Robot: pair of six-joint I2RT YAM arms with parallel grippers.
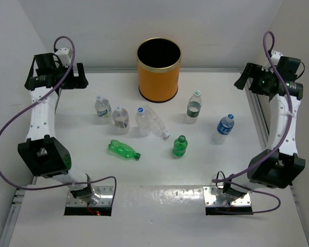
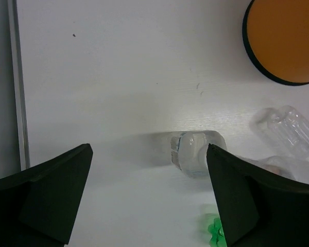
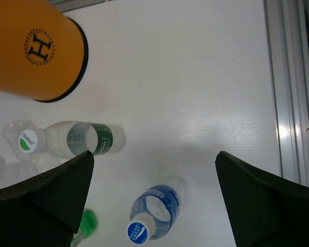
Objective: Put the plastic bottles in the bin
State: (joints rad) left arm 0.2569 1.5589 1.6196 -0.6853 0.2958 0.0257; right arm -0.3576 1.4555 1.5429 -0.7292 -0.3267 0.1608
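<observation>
The left gripper (image 2: pixel 149 152) sits at the upper left of the overhead view. Its wrist view shows both dark fingers (image 2: pixel 46 200) spread wide apart, with the white table (image 1: pixel 82 170) and a clear bottle in view between them.

To its right, at middle left, stands a small clear plastic bottle with a white cap (image 1: pixel 103 107). Just beside it is a clear bottle with a pale label band (image 1: pixel 120 119). Next comes a clear bottle with a blue cap (image 1: pixel 142 121), which touches a clear bottle lying on its side (image 1: pixel 158 125) with its cap toward the lower right. Below this row, a green plastic bottle lying flat (image 1: pixel 122 149) points its cap to the right.

The cylindrical orange bin with a gold rim (image 1: pixel 159 72) stands upright at top centre, dark inside. Every bottle in view is on the table outside it.

Further right, an upright green bottle (image 1: pixel 180 146) stands near the centre. A clear bottle with a green label (image 1: pixel 194 107) stands near the bin's lower right, and a blue-labelled bottle (image 1: pixel 225 127) stands apart to the right.

The right gripper (image 3: pixel 154 154) is at the upper right, its fingers likewise wide apart and holding nothing.
</observation>
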